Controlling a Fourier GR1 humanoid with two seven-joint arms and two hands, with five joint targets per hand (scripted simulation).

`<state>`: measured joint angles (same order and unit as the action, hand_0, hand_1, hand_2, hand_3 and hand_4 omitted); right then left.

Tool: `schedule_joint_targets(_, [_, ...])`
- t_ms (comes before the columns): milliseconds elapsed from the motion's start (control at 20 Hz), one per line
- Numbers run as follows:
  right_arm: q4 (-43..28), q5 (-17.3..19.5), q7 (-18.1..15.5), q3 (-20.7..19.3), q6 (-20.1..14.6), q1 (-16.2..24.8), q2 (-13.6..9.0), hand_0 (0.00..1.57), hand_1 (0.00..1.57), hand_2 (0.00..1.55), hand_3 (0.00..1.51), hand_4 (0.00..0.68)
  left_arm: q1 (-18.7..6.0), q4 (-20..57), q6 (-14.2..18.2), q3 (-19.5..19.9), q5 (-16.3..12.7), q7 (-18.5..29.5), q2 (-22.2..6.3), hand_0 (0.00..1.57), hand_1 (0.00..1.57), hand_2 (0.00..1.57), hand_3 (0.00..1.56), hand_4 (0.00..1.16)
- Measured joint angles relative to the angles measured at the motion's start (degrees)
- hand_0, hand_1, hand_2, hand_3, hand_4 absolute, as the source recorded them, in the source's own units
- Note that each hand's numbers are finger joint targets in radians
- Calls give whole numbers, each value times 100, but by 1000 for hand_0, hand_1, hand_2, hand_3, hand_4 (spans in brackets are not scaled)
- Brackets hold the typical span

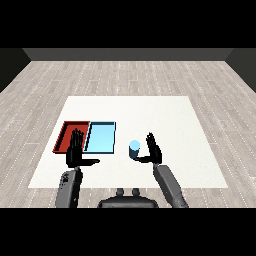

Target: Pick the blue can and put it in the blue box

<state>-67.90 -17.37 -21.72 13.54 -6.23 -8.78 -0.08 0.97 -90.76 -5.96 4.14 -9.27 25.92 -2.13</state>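
Observation:
A light blue can [134, 149] stands upright on the white table [165, 120], right of the trays. My right hand [154, 150] is just to the can's right, fingers straight up and thumb reaching toward the can's base; it is open and I cannot tell whether it touches the can. The light blue tray [101, 137] lies left of the can. My left hand [76, 150] is open, fingers straight, over the near edge where the two trays meet, and holds nothing.
A red tray [67, 134] lies against the blue tray's left side. The table's near edge runs beneath my forearms. A wooden floor surrounds the table.

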Motion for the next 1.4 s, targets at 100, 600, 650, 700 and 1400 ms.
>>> schedule_joint_targets(100, [276, -67, -196, 86, -19, -98, 3, 0, 0, 0, 0, 0, 55, -58, 53, -54, 60, 4, 40, 0, 0, 0, 0, 0])
schedule_joint_targets(600, [695, -484, -220, 399, -275, -590, 7, 0, 0, 0, 0, 0, 42, -147, 146, -97, 61, -95, 47, 0, 0, 0, 0, 0])
schedule_joint_targets(650, [827, -516, -259, 385, -268, -695, 7, 0, 0, 0, 0, 0, -8, -16, 108, -44, 31, -32, 19, 0, 0, 0, 0, 0])
schedule_joint_targets(700, [905, -494, -303, 341, -209, -710, 7, 0, 0, 0, 0, 0, -9, 41, 69, -12, 28, 29, -11, 0, 0, 0, 0, 0])
schedule_joint_targets(1400, [1860, -1336, -849, 1040, -456, -1427, 8, 0, 0, 0, 0, 0, -141, 49, 143, 8, 37, -46, -3, 0, 0, 0, 0, 0])
